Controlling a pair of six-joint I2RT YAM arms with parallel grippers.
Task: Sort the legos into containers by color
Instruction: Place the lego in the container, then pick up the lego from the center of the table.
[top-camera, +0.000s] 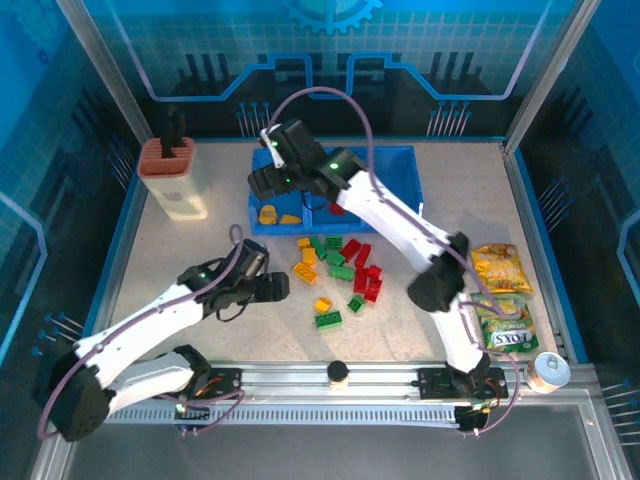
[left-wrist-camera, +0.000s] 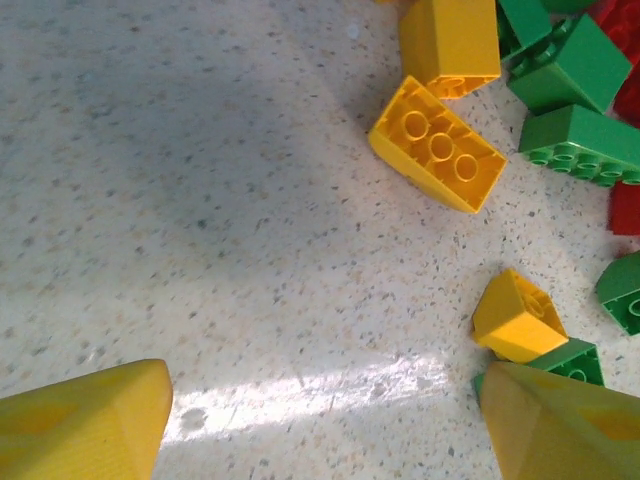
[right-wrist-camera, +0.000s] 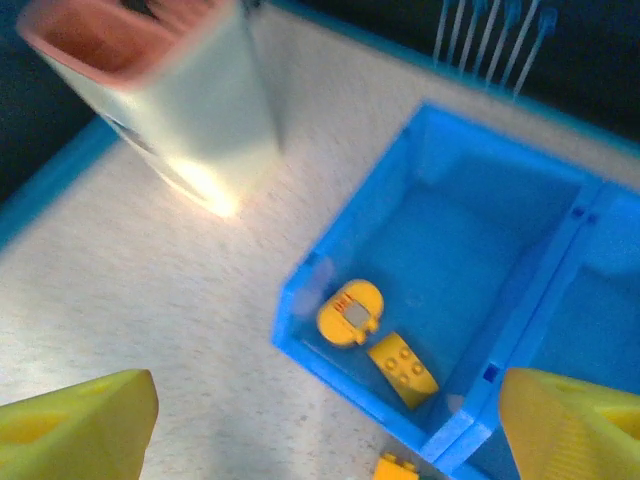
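Left gripper (left-wrist-camera: 320, 392) hovers low over the speckled table (left-wrist-camera: 200, 200), jaws spread wide and empty, at the edge of the loose legos (top-camera: 340, 268). A small yellow brick (left-wrist-camera: 517, 318) lies just by its right finger, against a green brick (left-wrist-camera: 572, 360). Right gripper (right-wrist-camera: 325, 400), equally wide and holding nothing, hangs above the blue tray (top-camera: 395, 175), whose left compartment (right-wrist-camera: 430, 250) holds two yellow pieces (right-wrist-camera: 350, 312). A clean pick likely means centring on the yellow brick alone and closing on its flat sides, clear of the green neighbour

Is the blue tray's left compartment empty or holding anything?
Not empty. The left compartment holds two yellow items near its front wall: a rounded piece and a studded brick.
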